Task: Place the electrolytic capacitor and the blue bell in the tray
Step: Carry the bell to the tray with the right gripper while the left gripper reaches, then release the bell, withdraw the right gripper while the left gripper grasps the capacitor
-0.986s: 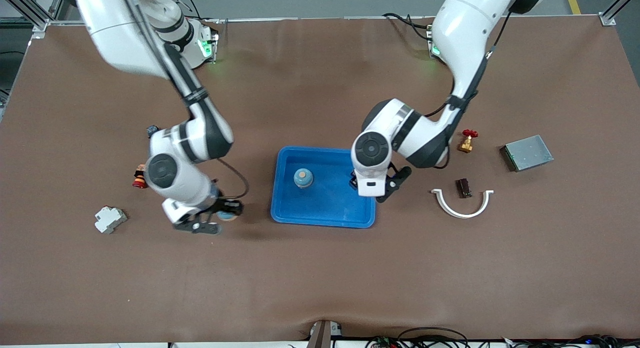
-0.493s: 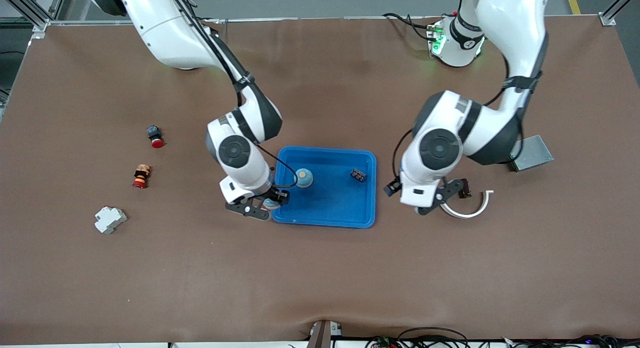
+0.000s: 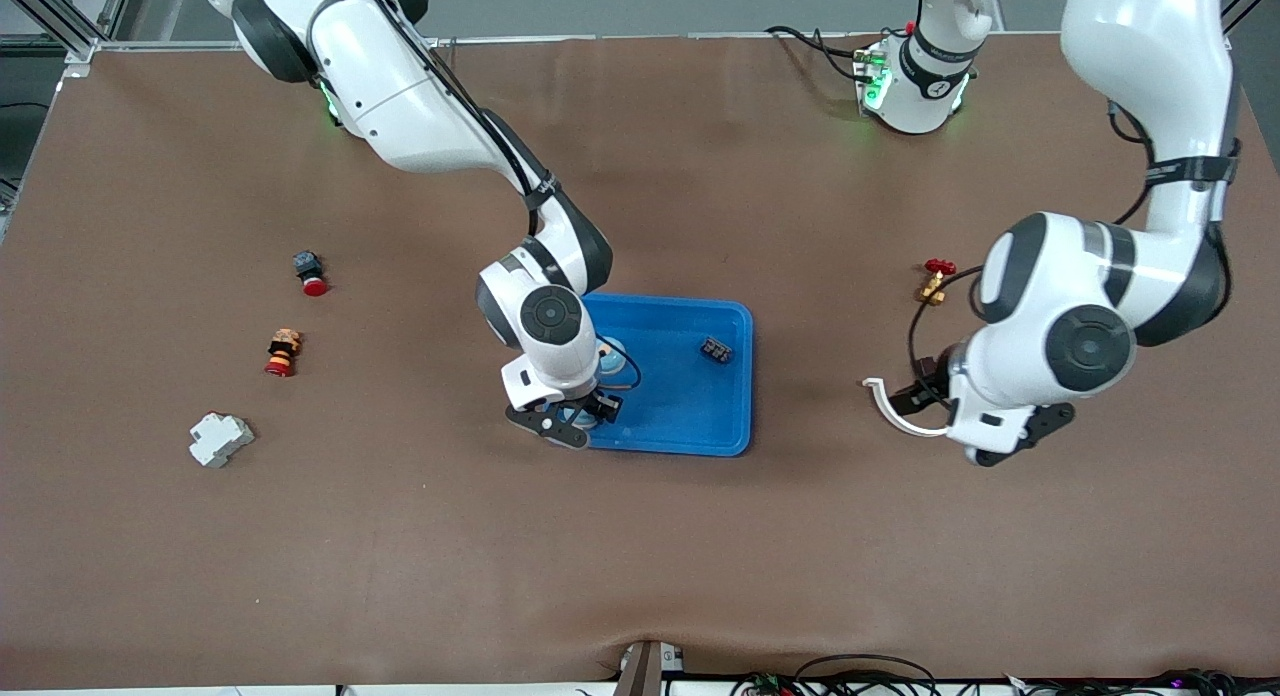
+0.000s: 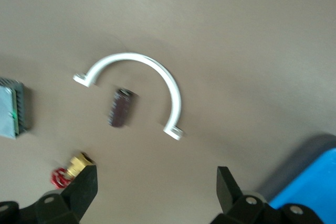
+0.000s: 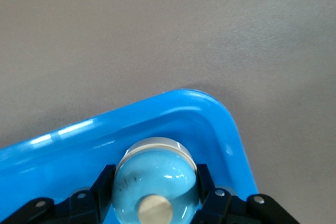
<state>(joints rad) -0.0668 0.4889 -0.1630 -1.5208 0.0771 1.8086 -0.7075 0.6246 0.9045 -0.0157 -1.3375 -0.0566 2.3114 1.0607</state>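
Fingers of the right gripper (image 3: 570, 416) are clamping a blue bell (image 5: 156, 182), dome showing with its brass button between the pads, and are hanging over the corner of the tray (image 3: 700, 426) that lies nearest the front camera toward the right arm's end. The bell is sitting directly above the tray floor just inside the rim, so the coming release probably needs only a short drop. A small dark component (image 3: 715, 350) is already lying in the tray near its other end. Over by the white curved clamp (image 4: 137, 80), the left gripper (image 3: 1005, 441) is hovering with jaws spread wide and empty, well apart from the tray.
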